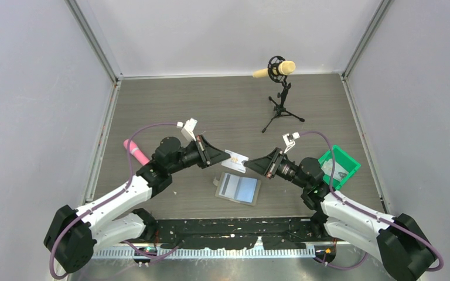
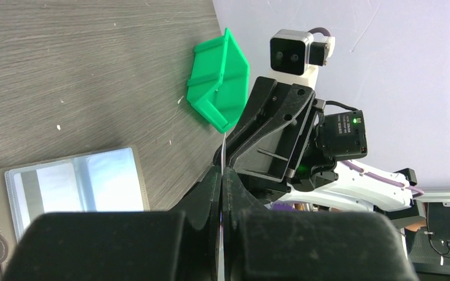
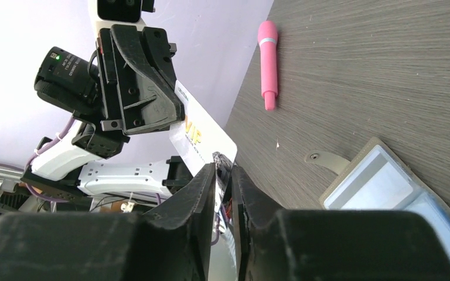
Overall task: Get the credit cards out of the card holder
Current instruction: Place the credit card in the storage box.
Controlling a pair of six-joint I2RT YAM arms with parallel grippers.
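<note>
Now | credit card (image 1: 237,159): likely stiff, slick, pinch flat faces | left gripper (image 1: 225,155) clamps it | right gripper (image 1: 248,164) narrow round it, grip unclear

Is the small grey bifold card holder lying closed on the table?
No, the card holder lies spread open, its light blue clear pockets facing up.

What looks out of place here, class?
One credit card hangs in mid-air, pinched at one end by the left gripper while the right gripper closes round the other, near the open card holder. Nothing looks spilled or damaged.
</note>
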